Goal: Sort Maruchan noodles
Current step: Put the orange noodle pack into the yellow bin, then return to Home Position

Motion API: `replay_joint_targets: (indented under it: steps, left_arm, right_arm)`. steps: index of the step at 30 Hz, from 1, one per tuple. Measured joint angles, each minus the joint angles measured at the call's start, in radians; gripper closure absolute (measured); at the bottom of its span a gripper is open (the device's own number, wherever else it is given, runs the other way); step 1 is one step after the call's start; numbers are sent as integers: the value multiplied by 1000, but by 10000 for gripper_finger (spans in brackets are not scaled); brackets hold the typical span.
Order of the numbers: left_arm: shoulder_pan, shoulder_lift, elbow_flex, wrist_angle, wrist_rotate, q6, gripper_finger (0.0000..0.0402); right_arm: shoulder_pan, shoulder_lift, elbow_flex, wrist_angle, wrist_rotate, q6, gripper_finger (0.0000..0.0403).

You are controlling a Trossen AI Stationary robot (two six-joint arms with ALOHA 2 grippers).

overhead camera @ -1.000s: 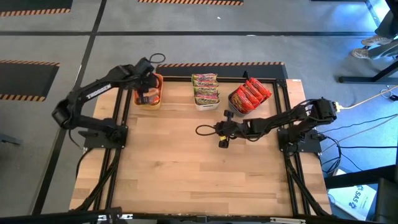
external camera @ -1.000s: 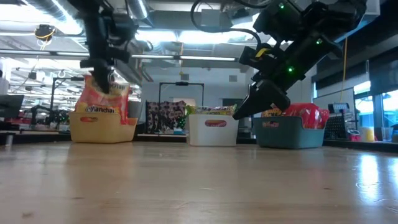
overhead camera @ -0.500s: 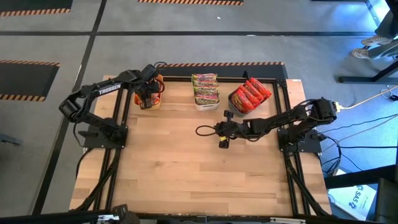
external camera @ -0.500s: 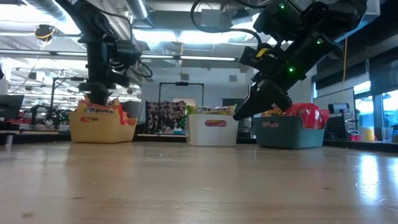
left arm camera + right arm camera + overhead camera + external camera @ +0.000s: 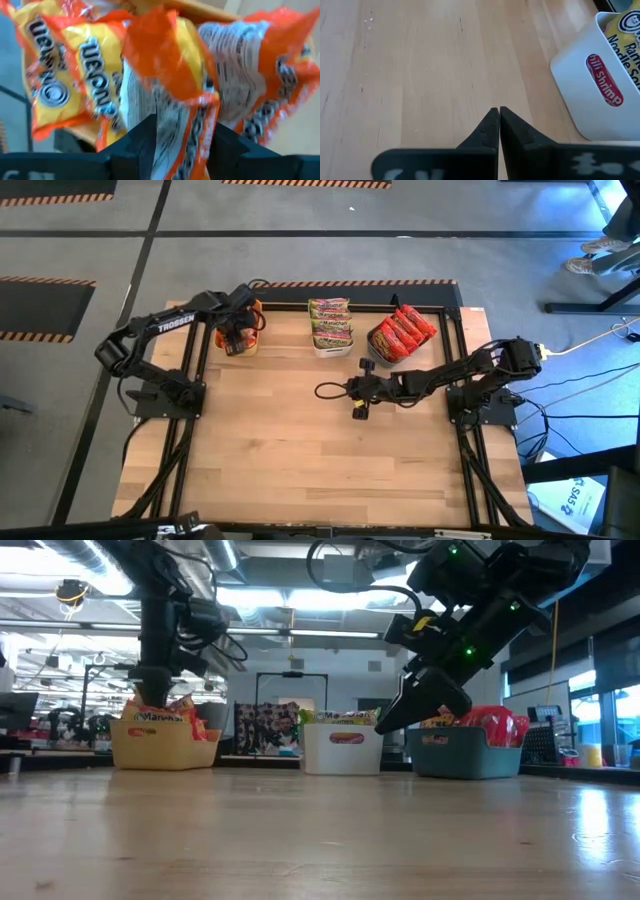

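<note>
The noodle packets sit sorted by colour in three bins along the far edge of the table. The orange packets fill the yellow bin at the far left corner, the green and pink packets lie stacked in the white bin in the middle, and the red packets are heaped in the dark grey bin to the right.

The left gripper is down over the yellow bin. In the left wrist view its two dark fingers stand apart with one orange packet between them, printed back facing the camera; the jaws are spread, yet I cannot tell whether they are pressing on the packet or loose around it.

The right gripper hangs above bare wood near the middle of the table, just in front of the white bin, which carries a red oval label. Its fingers are pressed together with nothing between them
</note>
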Motion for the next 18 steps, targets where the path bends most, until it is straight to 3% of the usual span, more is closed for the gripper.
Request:
replay_joint_targets:
  steps: [9, 15, 18]
  left_arm:
    - [-36, -87, 67, -33, 16, -36, 266]
    - [-44, -223, 80, 34, 50, -205, 266]
    - [-43, -255, 79, 77, 163, -283, 266]
  right_arm:
    - [0, 0, 0, -1, 1, 0, 403]
    - [0, -19, 7, -5, -10, 0, 403]
    - [-5, -84, 14, -17, -70, 0, 403]
